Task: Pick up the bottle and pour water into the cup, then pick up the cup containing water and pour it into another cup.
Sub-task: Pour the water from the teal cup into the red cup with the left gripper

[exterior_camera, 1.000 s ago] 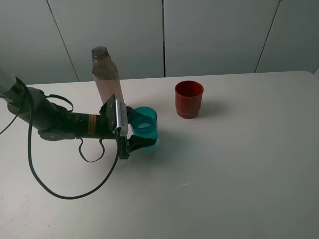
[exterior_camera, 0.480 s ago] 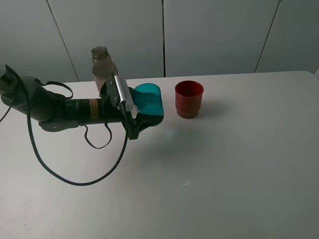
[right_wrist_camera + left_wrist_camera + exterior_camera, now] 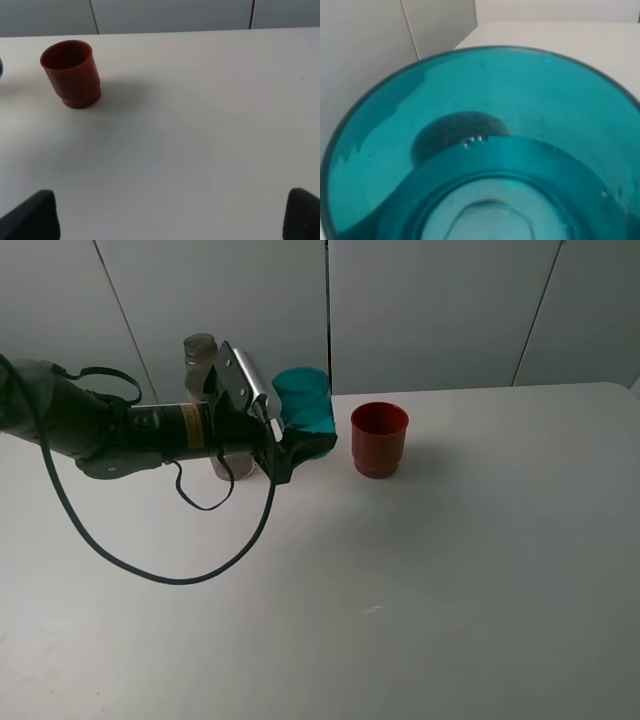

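one teal cup (image 3: 304, 400) aloft in left tool (image 3: 302, 432), near red cup (image 3: 379, 438)

The cup (image 3: 305, 408) is a translucent teal, darker at its rim and paler toward the bottom, and the red cup (image 3: 379, 438) is an opaque brick red with a darker inside. The bottle (image 3: 200, 352) is a translucent grey-brown, the table (image 3: 470, 570) is plain white, and the wall (image 3: 440, 310) is pale grey with thin dark seams. The left gripper (image 3: 302, 432) is black with a silver plate, its arm (image 3: 100, 430) is black with an orange-brown band, and the right gripper (image 3: 167, 217) has black fingertips (image 3: 30, 217).
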`<state>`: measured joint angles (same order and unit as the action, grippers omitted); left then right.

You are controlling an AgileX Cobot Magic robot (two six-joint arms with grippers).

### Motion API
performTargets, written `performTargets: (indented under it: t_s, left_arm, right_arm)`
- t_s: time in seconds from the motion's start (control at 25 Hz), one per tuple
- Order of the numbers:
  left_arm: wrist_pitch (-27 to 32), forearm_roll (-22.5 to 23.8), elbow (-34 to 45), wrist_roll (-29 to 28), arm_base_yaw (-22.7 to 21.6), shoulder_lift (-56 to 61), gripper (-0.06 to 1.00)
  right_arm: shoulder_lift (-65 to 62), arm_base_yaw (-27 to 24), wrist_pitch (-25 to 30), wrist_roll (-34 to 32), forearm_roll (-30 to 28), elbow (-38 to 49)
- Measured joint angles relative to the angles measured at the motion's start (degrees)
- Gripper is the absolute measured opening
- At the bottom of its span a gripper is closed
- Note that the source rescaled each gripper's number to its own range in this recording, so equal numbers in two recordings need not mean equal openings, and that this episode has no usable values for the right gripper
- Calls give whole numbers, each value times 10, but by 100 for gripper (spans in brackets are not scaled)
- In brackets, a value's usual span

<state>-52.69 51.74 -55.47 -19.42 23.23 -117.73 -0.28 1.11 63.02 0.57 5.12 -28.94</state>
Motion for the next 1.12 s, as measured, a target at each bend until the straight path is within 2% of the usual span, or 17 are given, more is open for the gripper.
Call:
performTargets:
  t_s: [0.16,0.24,0.44,0.56,0.76,0.88,1.12]
  left_arm:
    - [74,0,-47,-45,32,4,18]
    - [108,0,-72,-49,44,4,18]
    - [150,-20,-131,-58,60,4,18]
    - [182,-41,-161,-58,61,4,18]
    - [269,-66,-214,-50,62,3,18]
    - [303,-68,-245,-30,62,-6,18]
    - [373,-44,-293,-20,62,-40,18]
  right_arm:
    - [0,0,0,0,0,0]
    - [0,0,0,0,0,0]
    - [0,0,0,0,0,0]
    - [0,0,0,0,0,0]
    - [0,0,0,0,0,0]
    - [0,0,0,0,0,0]
    - [0,0,0,0,0,0]
